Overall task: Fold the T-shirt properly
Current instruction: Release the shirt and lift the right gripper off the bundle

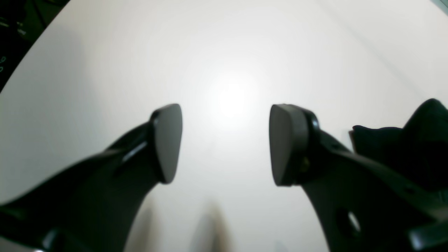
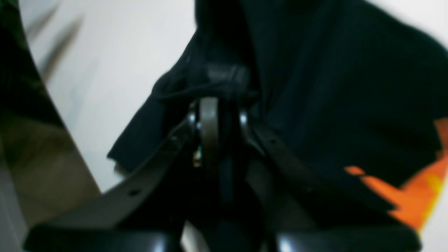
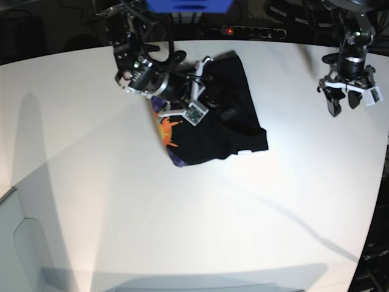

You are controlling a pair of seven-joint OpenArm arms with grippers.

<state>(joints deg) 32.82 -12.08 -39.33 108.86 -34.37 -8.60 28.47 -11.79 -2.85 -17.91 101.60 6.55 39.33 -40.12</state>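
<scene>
Two pads of your left gripper (image 1: 225,143) stand wide apart over bare white tabletop (image 1: 224,52) with nothing between them, parked aside, likely to keep clear. In the right wrist view, your right gripper (image 2: 224,122) has its jaws clenched on a bunched fold of the T-shirt (image 2: 332,87), probably to drag it. From the base view the T-shirt (image 3: 225,121) lies crumpled at the tabletop's far middle.

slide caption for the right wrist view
Right gripper pinching a fold of the black T-shirt over the white table.
</scene>
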